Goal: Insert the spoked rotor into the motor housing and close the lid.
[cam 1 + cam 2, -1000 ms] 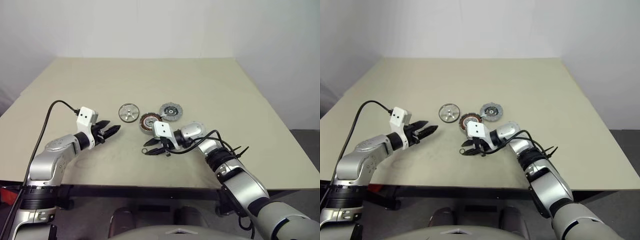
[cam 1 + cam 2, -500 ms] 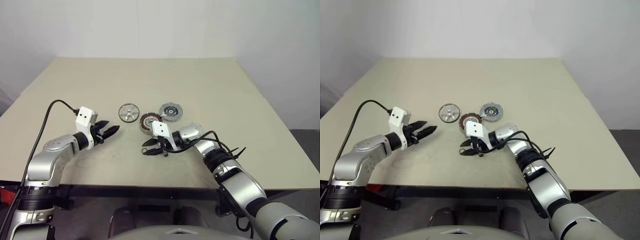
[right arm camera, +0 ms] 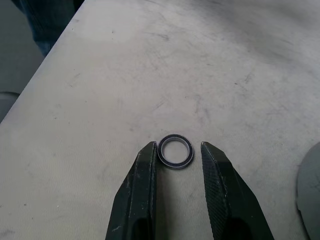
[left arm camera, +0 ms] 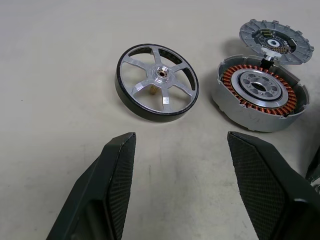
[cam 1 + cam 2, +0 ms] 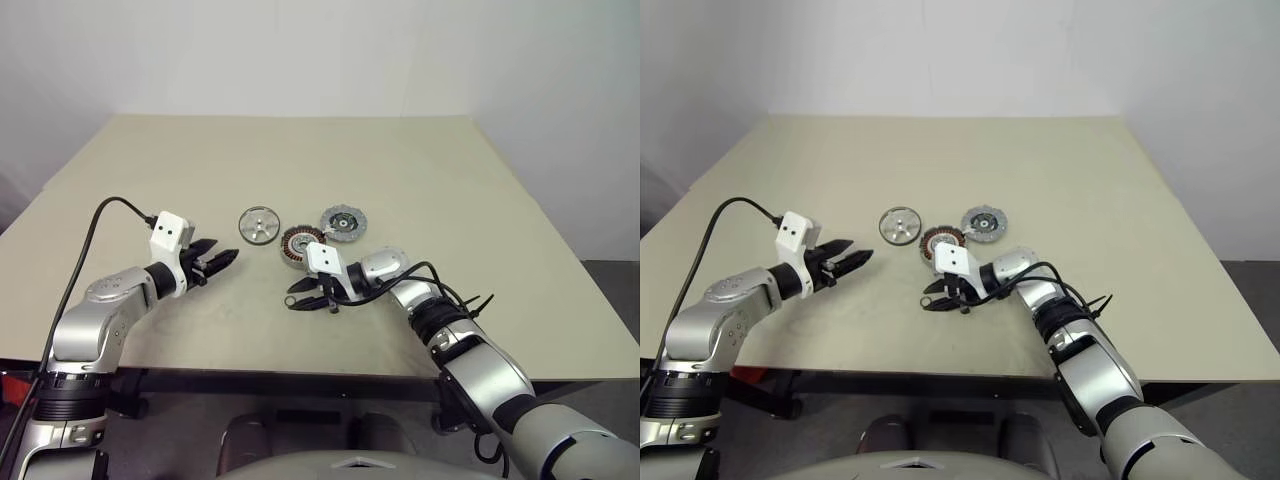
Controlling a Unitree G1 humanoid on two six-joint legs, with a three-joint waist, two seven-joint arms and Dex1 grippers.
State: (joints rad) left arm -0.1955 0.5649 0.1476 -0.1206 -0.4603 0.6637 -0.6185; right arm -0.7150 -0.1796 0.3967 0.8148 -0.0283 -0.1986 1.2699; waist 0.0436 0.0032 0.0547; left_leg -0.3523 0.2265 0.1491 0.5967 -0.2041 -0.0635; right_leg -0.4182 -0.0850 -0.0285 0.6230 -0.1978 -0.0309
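Lid [image 4: 276, 41] partly behind motor housing

My arms were silver with black joints; white camera blocks on wrists; black cable looped off left arm [image 5: 95, 310]; fingers [image 4: 112, 185] black, textured pads.

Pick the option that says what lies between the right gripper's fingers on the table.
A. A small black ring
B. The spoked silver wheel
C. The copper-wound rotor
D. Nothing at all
A. In the right wrist view a small black ring lies flat on the table between the two fingers of the right gripper, which stand apart to either side of it.
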